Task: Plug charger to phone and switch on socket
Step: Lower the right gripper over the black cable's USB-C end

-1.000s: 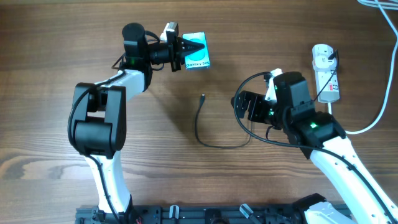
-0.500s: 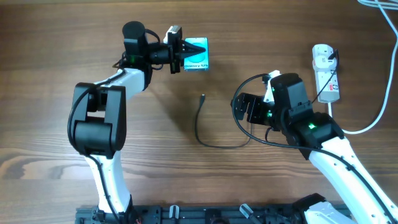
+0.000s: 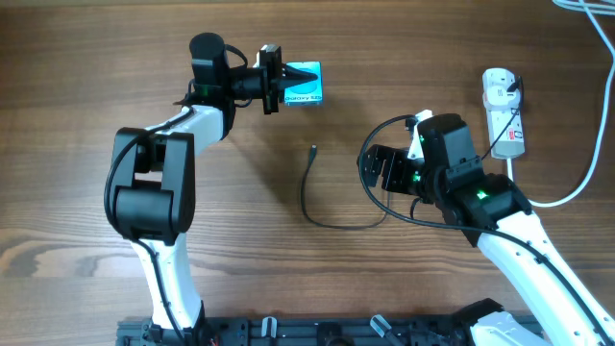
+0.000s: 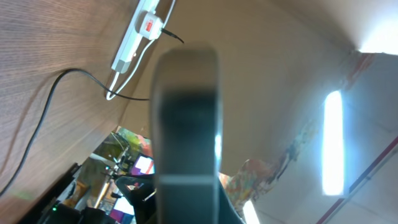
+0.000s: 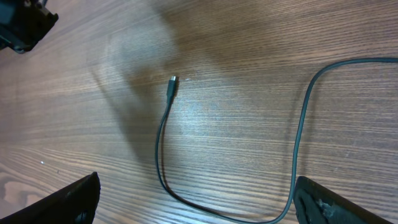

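Observation:
The phone, turquoise screen showing, is at the back of the table with my left gripper shut across its middle. In the left wrist view the phone is a dark blurred slab filling the middle. The charger, a thin black cable, lies loose on the wood, its plug tip pointing away from me. My right gripper stands open to the right of that loop, holding nothing. In the right wrist view the plug tip lies well ahead of the wide-apart fingertips. The socket lies at the far right.
A thick white cable curves along the table's right edge past the socket. The charger's black lead runs under my right arm toward the socket. Bare wood lies between the phone and the plug tip.
My left wrist has rolled a little with the phone in its grip. The right arm and the charger cable have stayed where they were.

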`<state>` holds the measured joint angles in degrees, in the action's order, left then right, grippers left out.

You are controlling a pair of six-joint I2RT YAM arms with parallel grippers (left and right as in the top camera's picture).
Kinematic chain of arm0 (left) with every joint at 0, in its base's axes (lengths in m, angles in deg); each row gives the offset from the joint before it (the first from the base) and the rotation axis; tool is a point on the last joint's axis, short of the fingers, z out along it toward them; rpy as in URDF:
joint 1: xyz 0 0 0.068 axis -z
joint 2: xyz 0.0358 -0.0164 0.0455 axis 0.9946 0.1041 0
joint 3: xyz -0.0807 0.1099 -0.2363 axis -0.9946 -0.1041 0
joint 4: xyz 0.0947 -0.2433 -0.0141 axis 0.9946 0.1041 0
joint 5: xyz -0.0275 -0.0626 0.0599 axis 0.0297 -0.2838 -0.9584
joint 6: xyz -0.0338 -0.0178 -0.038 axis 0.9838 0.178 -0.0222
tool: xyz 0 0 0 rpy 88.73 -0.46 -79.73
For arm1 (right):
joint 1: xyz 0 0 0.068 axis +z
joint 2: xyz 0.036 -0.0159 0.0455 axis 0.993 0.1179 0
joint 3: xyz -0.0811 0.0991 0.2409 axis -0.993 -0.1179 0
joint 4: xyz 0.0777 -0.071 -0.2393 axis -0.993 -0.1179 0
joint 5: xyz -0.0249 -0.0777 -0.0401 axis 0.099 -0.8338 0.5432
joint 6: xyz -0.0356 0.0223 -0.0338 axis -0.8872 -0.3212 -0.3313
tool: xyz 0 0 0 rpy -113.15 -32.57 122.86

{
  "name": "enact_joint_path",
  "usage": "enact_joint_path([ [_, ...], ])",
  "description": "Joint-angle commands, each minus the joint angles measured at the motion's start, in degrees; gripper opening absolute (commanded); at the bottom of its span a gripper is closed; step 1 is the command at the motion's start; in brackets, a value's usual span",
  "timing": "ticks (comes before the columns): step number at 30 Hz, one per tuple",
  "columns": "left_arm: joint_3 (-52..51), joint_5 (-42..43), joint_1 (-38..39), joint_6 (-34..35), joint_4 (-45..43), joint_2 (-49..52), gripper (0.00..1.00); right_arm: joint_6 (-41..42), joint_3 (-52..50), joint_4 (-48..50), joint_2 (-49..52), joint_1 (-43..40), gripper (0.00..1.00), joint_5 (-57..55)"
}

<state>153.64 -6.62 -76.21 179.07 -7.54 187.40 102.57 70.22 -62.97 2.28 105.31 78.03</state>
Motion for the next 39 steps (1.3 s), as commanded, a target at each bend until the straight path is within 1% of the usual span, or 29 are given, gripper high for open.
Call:
enact_joint_path([
  [1, 1.22, -0.96, 0.33, 0.76, 0.20, -0.04, 0.04, -1.01, -0.15, -0.33, -0.09, 0.26, 1.00, -1.38],
  [14, 1.22, -0.96, 0.33, 0.76, 0.20, -0.04, 0.04, -1.09, -0.15, -0.76, -0.09, 0.26, 0.99, -1.38],
  [18, 1.22, -0.96, 0.33, 0.74, 0.17, -0.04, 0.04, -1.05, -0.15, -0.07, -0.09, 0.52, 0.92, -0.74],
  [20, 1.22, -0.98, 0.33, 0.74, 0.17, -0.04, 0.04, -1.29, -0.15, 0.68, 0.13, 1.99, 0.90, -1.57],
  [23, 1.22, -0.98, 0.33, 0.76, 0.17, -0.04, 0.04, -3.37, -0.15, 3.61, 1.62, 5.20, 0.85, -2.97],
  [26, 1.22, -0.96, 0.33, 0.76, 0.17, -0.04, 0.04, -3.69, -0.15, 6.91, 4.33, 8.63, 0.82, -5.05],
  [33, 1.22, -0.94, 0.33, 0.76, 0.17, -0.04, 0.04, -1.88, -0.15, 17.88, 14.62, 16.15, 0.78, -9.79],
  [39, 1.22, -0.26, 0.33, 0.76, 0.17, -0.04, 0.04, 2.08, -0.13, 25.22, 22.82, 19.89, 0.74, -13.62],
])
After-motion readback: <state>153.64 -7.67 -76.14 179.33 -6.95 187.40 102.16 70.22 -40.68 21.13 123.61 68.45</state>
